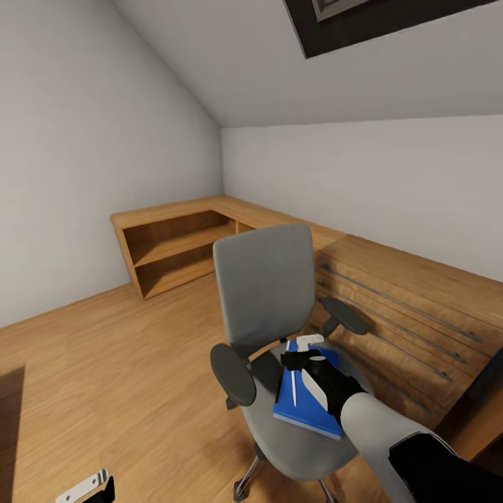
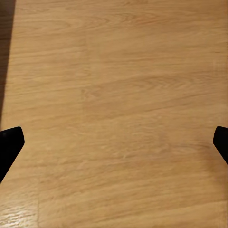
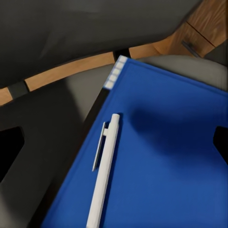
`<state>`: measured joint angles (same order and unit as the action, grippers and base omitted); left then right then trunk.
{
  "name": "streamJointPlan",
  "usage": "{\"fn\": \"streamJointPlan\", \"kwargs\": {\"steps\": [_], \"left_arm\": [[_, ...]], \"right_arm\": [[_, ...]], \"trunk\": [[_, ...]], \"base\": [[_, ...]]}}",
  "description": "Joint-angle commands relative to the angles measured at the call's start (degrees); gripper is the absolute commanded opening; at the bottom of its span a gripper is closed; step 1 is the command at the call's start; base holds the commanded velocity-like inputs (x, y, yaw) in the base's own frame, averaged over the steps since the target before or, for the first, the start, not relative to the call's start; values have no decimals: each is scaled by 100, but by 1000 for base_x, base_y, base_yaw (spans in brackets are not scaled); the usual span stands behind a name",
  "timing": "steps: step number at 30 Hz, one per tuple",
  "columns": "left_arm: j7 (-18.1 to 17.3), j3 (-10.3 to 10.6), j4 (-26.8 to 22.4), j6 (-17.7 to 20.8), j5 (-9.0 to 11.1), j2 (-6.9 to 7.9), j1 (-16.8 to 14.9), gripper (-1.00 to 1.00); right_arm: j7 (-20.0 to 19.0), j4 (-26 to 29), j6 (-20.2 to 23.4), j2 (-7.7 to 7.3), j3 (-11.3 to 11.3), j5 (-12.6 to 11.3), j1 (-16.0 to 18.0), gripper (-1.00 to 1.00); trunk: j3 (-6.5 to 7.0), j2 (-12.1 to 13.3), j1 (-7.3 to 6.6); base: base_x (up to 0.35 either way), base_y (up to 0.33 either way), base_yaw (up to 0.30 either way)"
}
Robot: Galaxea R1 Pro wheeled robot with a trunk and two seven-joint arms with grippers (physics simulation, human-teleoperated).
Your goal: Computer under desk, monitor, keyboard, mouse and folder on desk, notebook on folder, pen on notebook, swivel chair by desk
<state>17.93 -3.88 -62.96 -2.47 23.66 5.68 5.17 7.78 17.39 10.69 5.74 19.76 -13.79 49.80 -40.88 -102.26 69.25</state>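
The grey swivel chair [image 1: 265, 286] stands mid-room with its back toward the far wall. On its seat lies the blue folder [image 1: 311, 409], and the white pen [image 1: 294, 388] rests on top of it. My right gripper [image 1: 305, 353] hovers just above the folder's far end. The right wrist view has the folder [image 3: 171, 171] and pen [image 3: 103, 180] close below the open right gripper [image 3: 114, 147], nothing between its fingers. My left gripper [image 1: 94, 489] hangs low at the left, open over bare floor [image 2: 114, 142].
A light wooden dresser [image 1: 405, 307] with long metal handles stands to the right of the chair, close to its armrest [image 1: 344, 316]. A low open wooden shelf [image 1: 181, 251] runs along the far corner. Wood plank floor [image 1: 105, 363] stretches free to the left.
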Motion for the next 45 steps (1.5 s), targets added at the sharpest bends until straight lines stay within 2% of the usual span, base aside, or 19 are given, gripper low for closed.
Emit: {"fn": "streamJointPlan", "kwargs": {"steps": [1,26,45], "left_arm": [[17,11,-6,-26,60,3,2,100],[17,11,3,-26,60,3,2,100],[17,10,3,-26,64,3,2,100]], "right_arm": [[64,10,29,-2,50,-54,3,100],[171,10,29,4,54,-55,3,100],[180,10,29,6,54,-60,3,100]], "trunk": [[-23,-44,22],[-472,-1047,572],[-507,-1127,615]], "base": [[0,0,0],[0,0,0],[0,0,0]]}}
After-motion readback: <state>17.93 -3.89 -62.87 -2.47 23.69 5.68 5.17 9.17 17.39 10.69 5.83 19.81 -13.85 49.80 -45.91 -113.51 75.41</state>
